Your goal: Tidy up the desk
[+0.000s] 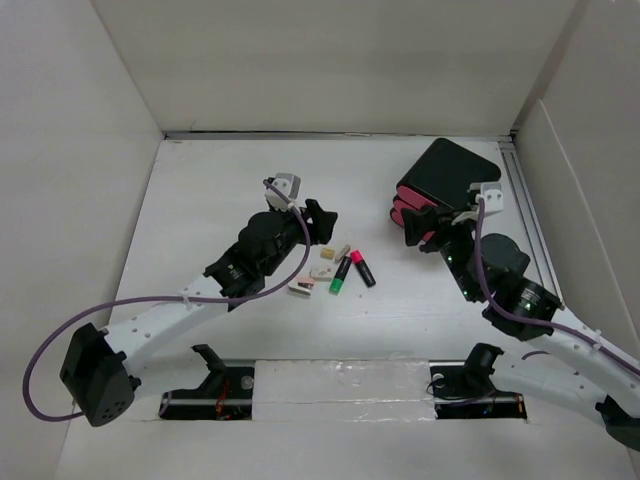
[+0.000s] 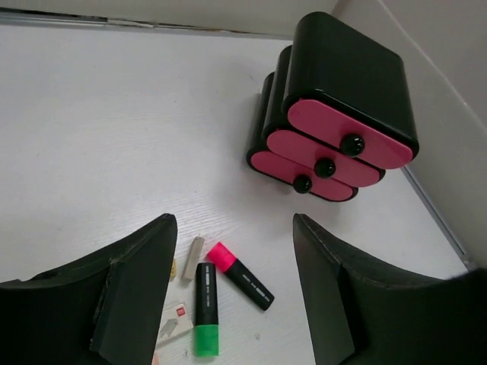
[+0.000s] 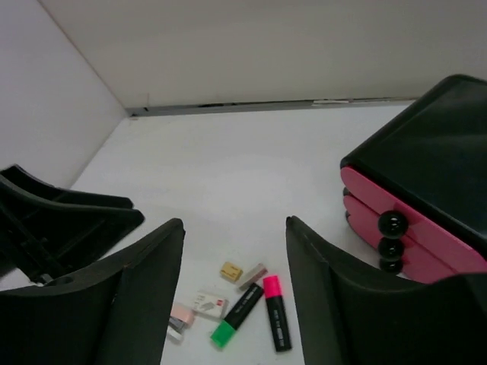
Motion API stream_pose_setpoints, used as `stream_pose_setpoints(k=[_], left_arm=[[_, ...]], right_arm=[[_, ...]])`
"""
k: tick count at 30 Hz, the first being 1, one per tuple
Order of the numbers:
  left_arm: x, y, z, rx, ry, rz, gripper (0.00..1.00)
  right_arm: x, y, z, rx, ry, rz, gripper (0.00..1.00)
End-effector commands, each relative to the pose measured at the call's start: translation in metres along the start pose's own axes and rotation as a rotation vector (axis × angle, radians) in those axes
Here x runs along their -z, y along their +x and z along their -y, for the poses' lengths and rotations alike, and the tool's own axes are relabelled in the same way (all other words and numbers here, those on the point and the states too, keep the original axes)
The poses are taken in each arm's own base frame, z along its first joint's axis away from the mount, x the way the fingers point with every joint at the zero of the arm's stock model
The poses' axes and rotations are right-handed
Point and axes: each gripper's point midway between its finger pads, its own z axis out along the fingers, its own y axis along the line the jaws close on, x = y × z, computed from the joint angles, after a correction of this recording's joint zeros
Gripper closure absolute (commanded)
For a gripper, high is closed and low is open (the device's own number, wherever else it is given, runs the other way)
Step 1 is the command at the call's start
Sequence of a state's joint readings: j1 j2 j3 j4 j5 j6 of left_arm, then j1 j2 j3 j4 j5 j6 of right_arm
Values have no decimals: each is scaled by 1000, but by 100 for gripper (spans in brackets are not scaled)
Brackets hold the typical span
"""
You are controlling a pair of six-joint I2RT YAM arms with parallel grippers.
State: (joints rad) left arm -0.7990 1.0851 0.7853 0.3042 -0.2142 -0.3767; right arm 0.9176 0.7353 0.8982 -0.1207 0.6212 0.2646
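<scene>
Both grippers open over the white desk (image 1: 220,190), which fills the middle of the frame

The left gripper (image 2: 232,255) sits left of centre with its jaws apart and empty. Just right of it are some small eraser-like bits (image 1: 322,270), a green-capped highlighter (image 1: 340,275) and a pink-capped highlighter (image 1: 363,269). The right gripper (image 3: 234,255) is spread wide and empty too, next to the black box with pink drawers (image 1: 447,172) at upper right.

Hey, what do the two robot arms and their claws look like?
The left arm and right arm each have white lower links, black upper joints, and a purple cable running up to a small white camera mount at the wrist. The left claw and right claw each have two broad, matte black fingers, without visible markings.
</scene>
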Motion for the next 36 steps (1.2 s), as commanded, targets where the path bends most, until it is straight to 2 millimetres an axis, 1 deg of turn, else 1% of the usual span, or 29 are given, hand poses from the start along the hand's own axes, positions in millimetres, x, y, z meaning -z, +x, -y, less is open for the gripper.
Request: stream_pose_setpoints(k=[1, 2, 3, 4, 5, 6, 7, 9, 10, 11, 12, 13, 14, 15, 16, 17, 18, 19, 20, 21, 22, 23, 24, 25, 26, 27, 29, 30, 36], left_arm=[[-3, -21, 29, 16, 124, 67, 41], [-7, -17, 35, 12, 155, 43, 42], [-8, -16, 42, 12, 184, 37, 45], [-11, -16, 46, 9, 206, 34, 54], [-13, -5, 74, -9, 270, 11, 62], [-13, -5, 75, -9, 271, 11, 66], [-16, -11, 87, -34, 279, 25, 70], [-29, 6, 94, -79, 234, -14, 79], [-29, 4, 112, -91, 258, -11, 83], [-39, 17, 115, -114, 243, -39, 83], [-43, 19, 117, -119, 242, -48, 79], [-45, 17, 128, -111, 268, -46, 76], [-54, 29, 132, -119, 278, -77, 72], [-58, 31, 134, -123, 279, -82, 64], [-63, 26, 140, -123, 286, -74, 63], [-72, 37, 139, -133, 278, -98, 62], [-76, 41, 141, -137, 279, -110, 62], [-80, 36, 147, -133, 290, -101, 63], [-85, 47, 152, -139, 299, -123, 63], [-89, 50, 152, -150, 289, -133, 63], [-91, 45, 163, -169, 300, -119, 63], [-100, 55, 160, -194, 260, -125, 63], [-100, 64, 164, -217, 249, -142, 63], [-107, 53, 170, -224, 244, -120, 63], [-118, 67, 165, -243, 208, -143, 63], [-119, 77, 166, -256, 198, -171, 63], [-131, 83, 164, -267, 170, -178, 63], [-139, 90, 164, -283, 155, -186, 59], [-160, 97, 161, -332, 97, -196, 55]], right_arm=[[4, -51, -14, -80, -45, 117, 41], [6, -66, -17, -95, -53, 152, 52], [5, -71, -19, -85, -60, 164, 81], [5, -76, -20, -66, -61, 172, 91], [7, -95, -23, -77, -65, 203, 100], [6, -93, -23, -74, -64, 198, 100], [6, -97, -24, -73, -65, 206, 100], [8, -113, -27, -98, -75, 246, 100], [6, -112, -28, -94, -77, 242, 100], [7, -112, -29, -91, -77, 237, 100], [8, -119, -30, -98, -79, 244, 100], [7, -115, -30, -86, -76, 225, 100], [9, -117, -28, -82, -72, 223, 97], [9, -119, -27, -84, -66, 227, 87], [12, -125, -26, -83, -62, 238, 81], [14, -128, -24, -87, -62, 243, 75], [16, -131, -24, -88, -62, 250, 64], [18, -133, -22, -90, -63, 258, 61], [23, -139, -20, -101, -66, 276, 58], [24, -140, -19, -102, -65, 281, 53], [25, -140, -18, -94, -63, 285, 51], [24, -138, -17, -88, -58, 281, 50], [24, -137, -17, -84, -57, 276, 48], [25, -137, -16, -83, -56, 273, 48], [25, -135, -16, -77, -56, 266, 48], [25, -134, -14, -78, -51, 268, 47], [25, -132, -13, -73, -46, 263, 47], [26, -131, -12, -69, -42, 258, 46], [28, -132, -10, -74, -43, 268, 43]])
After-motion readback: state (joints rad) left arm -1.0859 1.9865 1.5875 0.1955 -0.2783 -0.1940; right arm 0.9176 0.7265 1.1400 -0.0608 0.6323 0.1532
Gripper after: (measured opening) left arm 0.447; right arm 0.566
